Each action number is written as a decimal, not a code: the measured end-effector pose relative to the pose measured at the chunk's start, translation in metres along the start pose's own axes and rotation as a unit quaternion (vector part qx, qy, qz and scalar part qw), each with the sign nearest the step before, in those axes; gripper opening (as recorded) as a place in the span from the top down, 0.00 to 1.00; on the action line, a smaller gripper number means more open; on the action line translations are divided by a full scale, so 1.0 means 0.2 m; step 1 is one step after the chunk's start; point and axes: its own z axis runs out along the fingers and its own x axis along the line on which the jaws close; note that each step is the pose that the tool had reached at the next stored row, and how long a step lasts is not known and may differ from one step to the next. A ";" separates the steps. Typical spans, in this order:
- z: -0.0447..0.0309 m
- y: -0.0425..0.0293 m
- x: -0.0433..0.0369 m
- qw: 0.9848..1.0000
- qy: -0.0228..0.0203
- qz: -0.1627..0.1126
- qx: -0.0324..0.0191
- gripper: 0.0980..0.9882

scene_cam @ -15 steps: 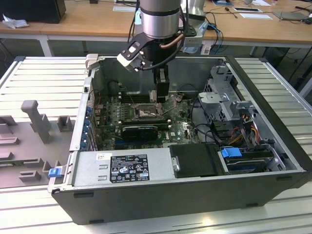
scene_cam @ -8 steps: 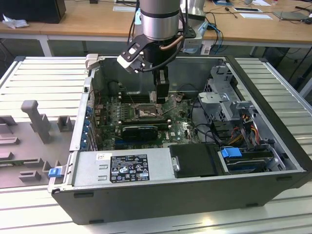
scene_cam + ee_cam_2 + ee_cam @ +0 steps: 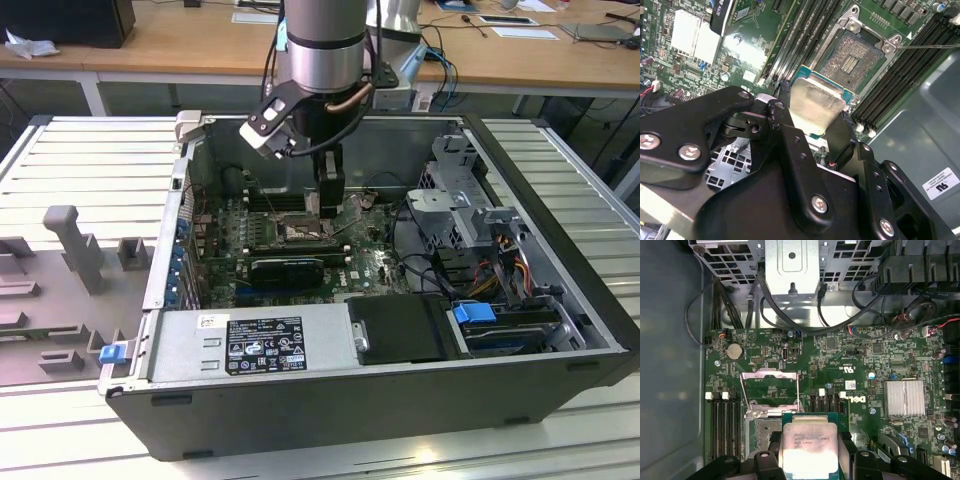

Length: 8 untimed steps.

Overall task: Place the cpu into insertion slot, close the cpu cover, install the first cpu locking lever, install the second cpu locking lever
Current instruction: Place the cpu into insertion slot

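— Scanning from the exterior view's left: passing grey fixture blocks [image 3: 65, 235] on the bench, then meeting the open computer case [image 3: 350, 400] and finding the gripper [image 3: 327, 200] low inside it, over the green motherboard [image 3: 370, 262]. Carrying anything?

— Carrying the cpu [image 3: 815, 105]. Clamped by the fingers [image 3: 784, 122] on two opposite edges, spread no wider than the chip, silvery top turned toward both wrist views.

— Seated?

— Not yet. Held close to the insertion slot [image 3: 852, 60], overlapping its near edge in both wrist views and leaving most of the pin field bare. Cannot tell how high above it. Reads as the first step, placing, well advanced. Also noting the cpu cover [image 3: 769, 374] standing open beyond the socket, so nothing closed or latched.

— Further right?

— Finding the drive cage [image 3: 470, 195] and loose cables [image 3: 505, 255], well apart from the work.

— Calling for what, then?

— Probably squaring the chip to the silver rim, keeping it level, coming straight down without dragging across the pins, and letting go only once flat.
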 end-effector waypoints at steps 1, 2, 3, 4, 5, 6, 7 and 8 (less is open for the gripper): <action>0.003 0.000 0.000 1.000 0.000 0.000 0.000 0.52; 0.005 0.000 0.000 1.000 0.000 0.000 0.000 0.52; 0.007 -0.001 0.000 1.000 0.000 0.000 0.000 0.52; 0.009 -0.001 0.000 1.000 0.000 0.000 0.000 0.52; 0.011 -0.001 0.000 1.000 0.000 0.000 0.000 0.52; 0.015 -0.001 -0.001 1.000 0.000 0.000 0.000 0.52; 0.021 -0.002 -0.001 1.000 0.000 0.000 0.000 0.52; 0.026 -0.002 -0.001 1.000 0.000 0.000 0.000 0.52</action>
